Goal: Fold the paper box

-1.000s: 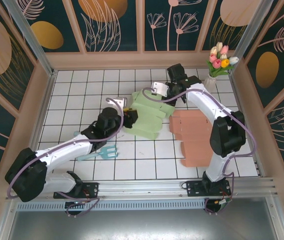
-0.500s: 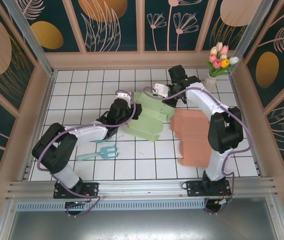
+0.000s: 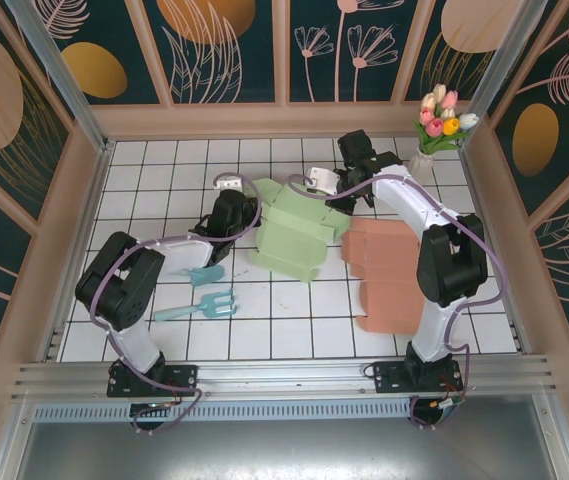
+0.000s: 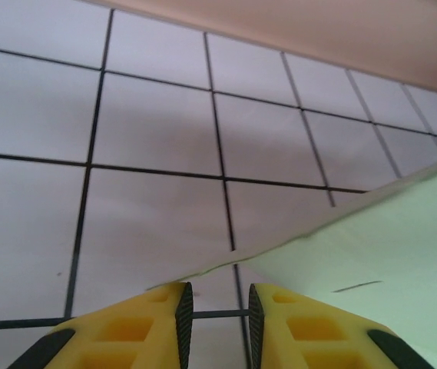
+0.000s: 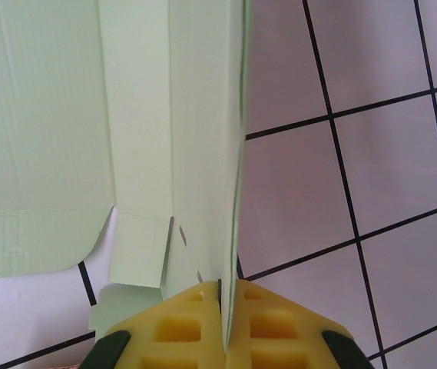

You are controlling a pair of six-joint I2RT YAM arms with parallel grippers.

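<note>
The light green paper box lies partly unfolded in the middle of the tiled floor. Its far right panel stands upright. My right gripper is shut on that panel, and in the right wrist view the thin green sheet runs edge-on between the yellow fingertips. My left gripper sits just left of the box and points toward the back wall. Its jaws are open by a narrow gap with only floor tile between them. The green box edge passes just ahead and to the right of its fingers.
A flat salmon cardboard blank lies right of the green box. Two teal toy garden tools lie near the left arm. A vase of tulips stands in the back right corner. Wooden walls enclose the floor.
My left arm has come down lower, its gripper still near the box's left edge, where it was a second ago. The green box shifted slightly. The right gripper kept its hold.
</note>
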